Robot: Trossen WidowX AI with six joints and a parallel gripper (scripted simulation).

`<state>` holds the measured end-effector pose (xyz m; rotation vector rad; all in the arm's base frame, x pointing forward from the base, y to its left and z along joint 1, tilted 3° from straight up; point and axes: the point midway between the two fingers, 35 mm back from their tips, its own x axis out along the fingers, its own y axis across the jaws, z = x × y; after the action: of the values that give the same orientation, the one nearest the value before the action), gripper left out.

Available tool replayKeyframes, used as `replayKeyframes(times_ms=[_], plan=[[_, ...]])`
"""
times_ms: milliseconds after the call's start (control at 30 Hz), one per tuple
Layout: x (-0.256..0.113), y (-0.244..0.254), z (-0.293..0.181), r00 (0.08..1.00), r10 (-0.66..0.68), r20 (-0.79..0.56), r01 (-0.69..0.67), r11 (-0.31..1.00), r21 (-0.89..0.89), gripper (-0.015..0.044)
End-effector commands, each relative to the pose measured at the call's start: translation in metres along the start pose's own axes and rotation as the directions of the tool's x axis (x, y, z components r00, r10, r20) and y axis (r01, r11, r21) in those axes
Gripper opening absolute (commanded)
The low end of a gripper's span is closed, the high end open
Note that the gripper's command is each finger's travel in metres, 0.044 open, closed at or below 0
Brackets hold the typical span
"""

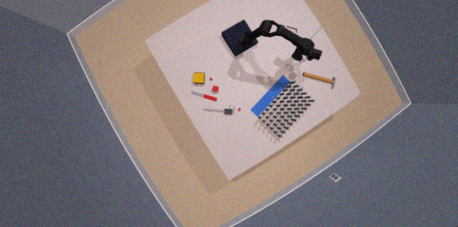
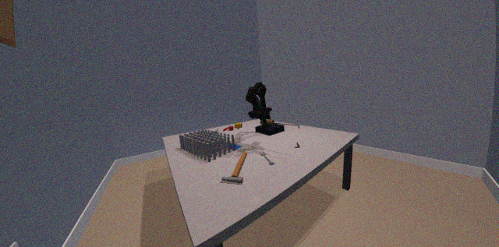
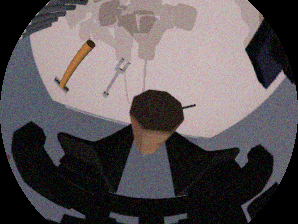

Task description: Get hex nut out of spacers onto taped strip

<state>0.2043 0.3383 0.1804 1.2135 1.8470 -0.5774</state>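
My gripper (image 2: 269, 122) (image 3: 150, 128) is shut on the wooden handle (image 2: 270, 121) (image 3: 155, 112) of a thin-rod tool, held above the table. In the exterior view its thin rod (image 2: 288, 125) points right and ends in a small bent tip. Standing metal spacers (image 1: 286, 109) (image 2: 207, 143) form a dense field and look upright; only a corner of them shows in the wrist view. The blue taped strip (image 1: 268, 97) (image 2: 237, 147) lies along one side of the field. A tiny pale speck shows on the strip near the spacers; I cannot tell whether it is the nut.
A hammer (image 1: 318, 77) (image 2: 239, 164) (image 3: 76, 65) lies beside the field. A wrench (image 2: 267, 157) (image 3: 116, 79) lies near it, below my raised hand. A hex key (image 1: 292, 28) (image 2: 297, 146) lies farther off. A yellow block (image 1: 198, 78), red cubes and a red-handled tool (image 1: 210, 97) lie across the table.
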Motion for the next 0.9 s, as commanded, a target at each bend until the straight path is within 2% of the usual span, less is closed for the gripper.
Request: replayKeyframes(times_ms=[0,267,867], plan=[[0.013,-0.007,-0.028,0.999,-0.039,-0.012,0.038,0.996,-0.087,0.0],[0.04,-0.027,-0.068,0.993,-0.114,-0.009,0.11,0.972,-0.207,0.0],[0.052,-0.025,-0.063,0.993,-0.115,-0.009,0.111,0.972,-0.209,0.0]])
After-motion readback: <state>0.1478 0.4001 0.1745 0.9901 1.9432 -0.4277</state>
